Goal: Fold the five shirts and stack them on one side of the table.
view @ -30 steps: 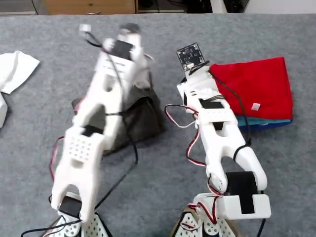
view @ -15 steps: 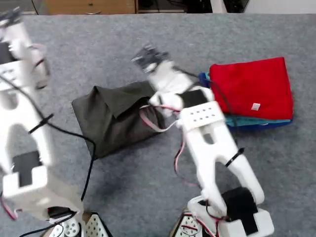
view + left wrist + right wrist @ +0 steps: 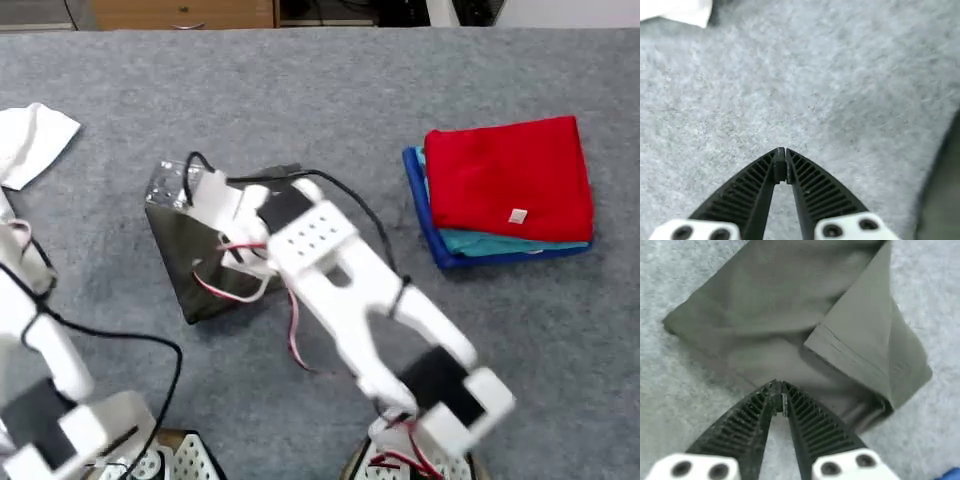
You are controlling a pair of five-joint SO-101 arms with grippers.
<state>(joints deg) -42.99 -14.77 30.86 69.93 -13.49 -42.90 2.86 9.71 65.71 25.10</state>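
Observation:
A dark olive shirt (image 3: pixel 185 250) lies partly folded left of the table's middle, one flap turned over (image 3: pixel 860 345). My right gripper (image 3: pixel 779 390) is shut just above it, near its front edge, holding nothing. My left arm (image 3: pixel 40 330) stands at the table's left edge. Its gripper (image 3: pixel 780 152) is shut over bare grey carpet, between a crumpled white shirt (image 3: pixel 675 10) and the olive shirt's edge (image 3: pixel 942 190). The white shirt (image 3: pixel 35 140) lies at the far left. Folded red (image 3: pixel 505 180), teal (image 3: pixel 510 243) and blue (image 3: pixel 425 215) shirts are stacked at the right.
Grey carpet (image 3: pixel 330 90) covers the whole table. The right arm's white body (image 3: pixel 350 290) stretches diagonally from its base at the front over the olive shirt. A wooden cabinet (image 3: pixel 180 12) stands beyond the far edge.
The right arm swung left from beside the stack to the olive shirt's front edge. The left arm left the shirt and swung out to the left edge.

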